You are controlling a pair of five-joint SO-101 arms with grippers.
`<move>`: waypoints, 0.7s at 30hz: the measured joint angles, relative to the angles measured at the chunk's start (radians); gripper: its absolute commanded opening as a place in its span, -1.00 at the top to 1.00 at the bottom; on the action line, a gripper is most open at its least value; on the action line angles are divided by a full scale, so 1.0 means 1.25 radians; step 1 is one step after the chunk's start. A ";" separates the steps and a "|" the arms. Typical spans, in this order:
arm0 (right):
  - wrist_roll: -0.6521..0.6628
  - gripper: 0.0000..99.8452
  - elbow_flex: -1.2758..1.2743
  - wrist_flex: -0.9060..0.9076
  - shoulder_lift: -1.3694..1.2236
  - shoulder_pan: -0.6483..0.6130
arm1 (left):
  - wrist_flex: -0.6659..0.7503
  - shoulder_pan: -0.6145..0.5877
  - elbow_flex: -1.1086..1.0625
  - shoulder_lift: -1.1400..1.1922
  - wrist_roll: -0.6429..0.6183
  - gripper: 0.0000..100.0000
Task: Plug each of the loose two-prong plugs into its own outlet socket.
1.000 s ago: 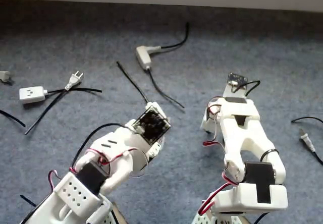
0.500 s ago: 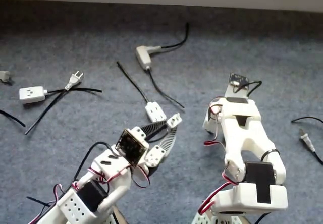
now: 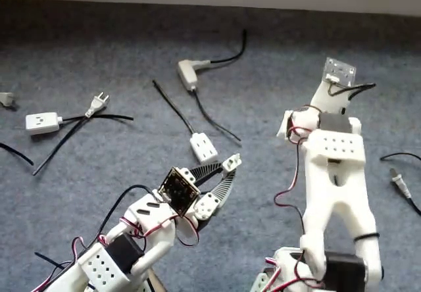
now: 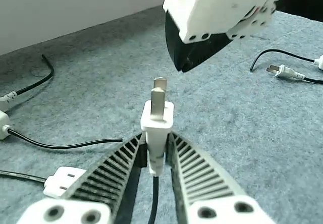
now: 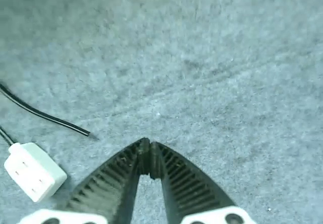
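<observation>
My left gripper (image 4: 157, 146) is shut on a white two-prong plug (image 4: 157, 118), prongs pointing away from me and its black cord hanging between the fingers. In the high view this plug (image 3: 229, 162) sits at the left gripper (image 3: 225, 168), just right of a white outlet socket (image 3: 204, 148) lying on the carpet. My right gripper (image 5: 150, 157) is shut on nothing, above bare carpet, with the same socket (image 5: 33, 176) off to one side. The right arm (image 3: 335, 167) stands raised. A second socket (image 3: 41, 122) lies far left beside a loose plug (image 3: 99, 101).
A white outlet socket (image 3: 187, 73) with a plug already in it lies at the back centre. Another loose plug (image 3: 399, 181) lies at the right edge. Black cords (image 3: 174, 108) cross the carpet between the sockets. The right arm's gripper body (image 4: 217, 12) hangs to the right of the held plug.
My left arm has drawn back from over the centre socket, uncovering it, with the plug in its gripper. The right arm has risen and stretched farther away.
</observation>
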State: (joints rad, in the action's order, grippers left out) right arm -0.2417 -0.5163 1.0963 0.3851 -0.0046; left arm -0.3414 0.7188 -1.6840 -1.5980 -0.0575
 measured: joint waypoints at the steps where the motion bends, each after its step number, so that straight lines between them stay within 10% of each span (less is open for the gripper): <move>1: 0.000 0.98 0.000 0.021 0.043 -0.001 | 0.002 -0.001 0.000 0.000 0.000 0.99; 21: 0.205 0.98 -0.153 0.147 0.611 -0.356 | 0.002 0.000 0.000 0.004 0.000 0.99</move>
State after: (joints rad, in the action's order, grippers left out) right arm 0.0146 -0.7081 1.2804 1.1492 -0.4496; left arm -0.3383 0.7188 -1.6840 -1.5934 -0.0575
